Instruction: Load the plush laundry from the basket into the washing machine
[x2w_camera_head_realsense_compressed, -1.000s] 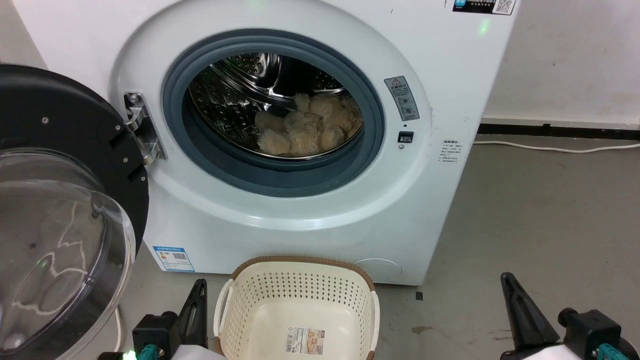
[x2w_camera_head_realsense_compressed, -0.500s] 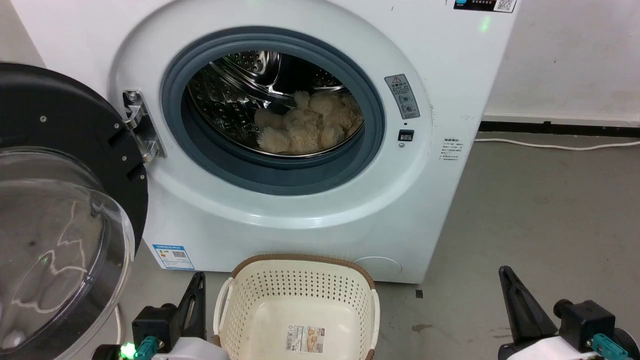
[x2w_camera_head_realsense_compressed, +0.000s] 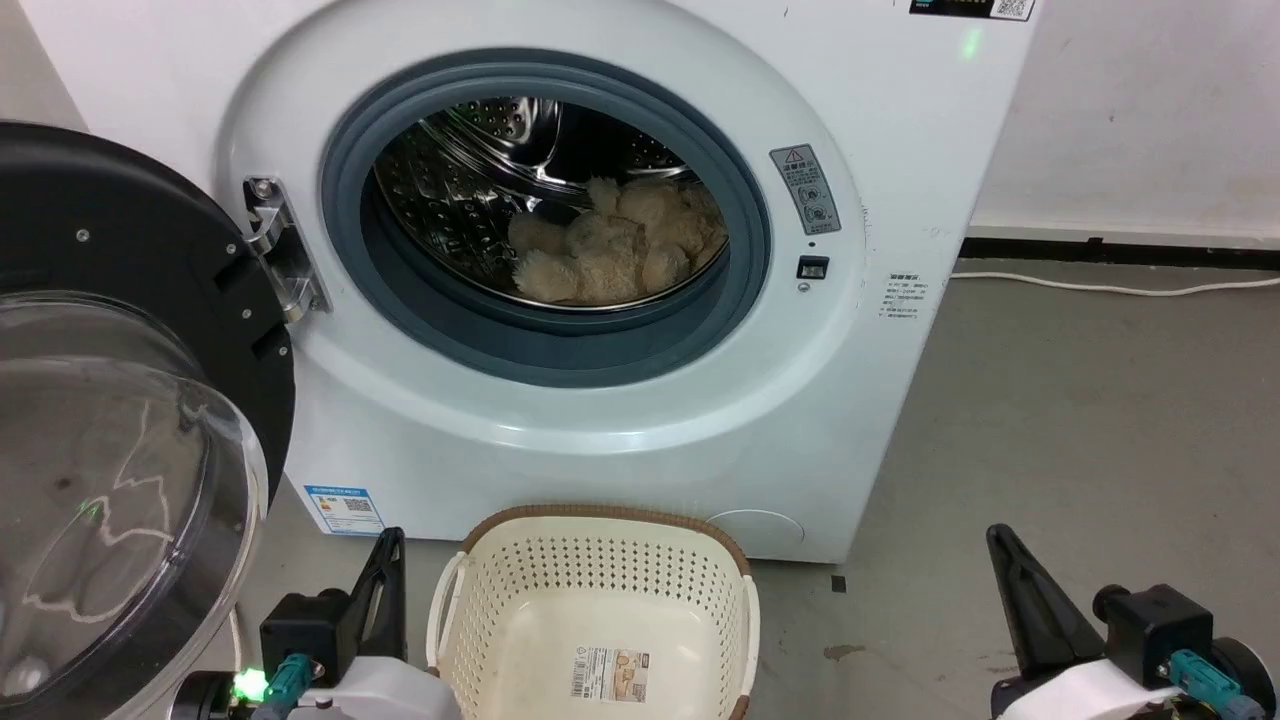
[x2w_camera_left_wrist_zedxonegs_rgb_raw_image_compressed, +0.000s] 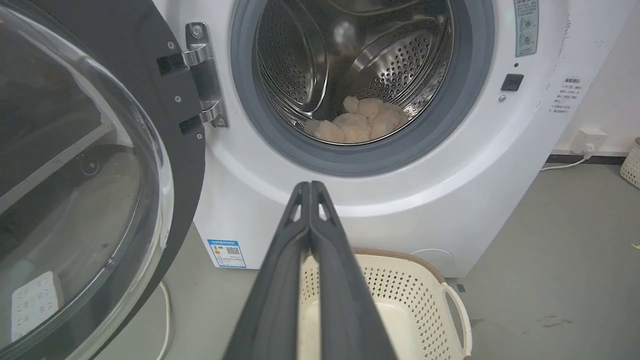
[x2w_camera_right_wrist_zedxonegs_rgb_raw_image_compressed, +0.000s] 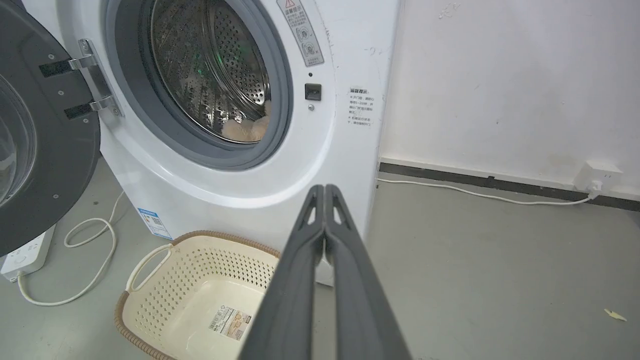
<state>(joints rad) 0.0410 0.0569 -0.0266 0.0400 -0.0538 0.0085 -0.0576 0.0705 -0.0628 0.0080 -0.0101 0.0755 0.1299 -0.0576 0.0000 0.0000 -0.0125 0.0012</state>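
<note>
The beige shaggy plush laundry lies inside the steel drum of the white washing machine, seen through the grey gasket; it also shows as the plush in the left wrist view and the plush in the right wrist view. The cream basket stands empty on the floor before the washer, label on its bottom. My left gripper is shut, low and just left of the basket. My right gripper is shut, low at the right, well clear of the basket.
The washer's black-rimmed clear door hangs open at the left, close to my left arm. A white cable runs along the grey floor by the right wall. A power strip with looped cord lies under the door.
The picture has shifted slightly as the camera moved. Both grippers sit a little higher in the head view than a second ago; the plush and the basket have stayed put.
</note>
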